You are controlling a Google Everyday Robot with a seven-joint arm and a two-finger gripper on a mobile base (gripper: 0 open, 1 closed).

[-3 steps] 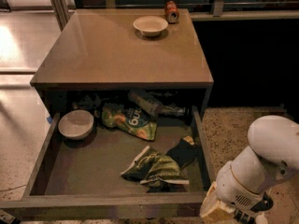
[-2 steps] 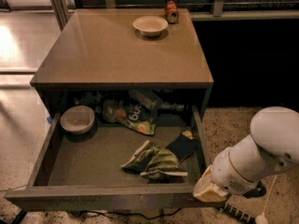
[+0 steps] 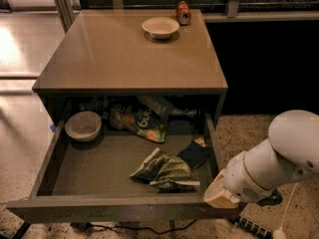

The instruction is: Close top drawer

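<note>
drawer's crept in a bit since a second ago: the top drawer has its front panel sitting closer to the cabinet than it was, and the white bowl inside has ridden back toward the shadow with it. the arm's come up and left too, so the gripper is now right at the drawer's front right corner, looks like it's pressing against the panel there. honestly can't tell if the gripper is spread or closed from this angle, i only see its pale end.

progress-wise i'd call it barely started. the drawer's still pulled most of the way out below the cabinet top, with the crumpled snack bag and the green chip bag both in plain sight, so nearly all the push is left.

orientation: the long axis runs left to right across the view, parallel to the cabinet's front edge. the flat front faces toward the camera, so closing it means shoving it straight away from us, back under the top.
</note>
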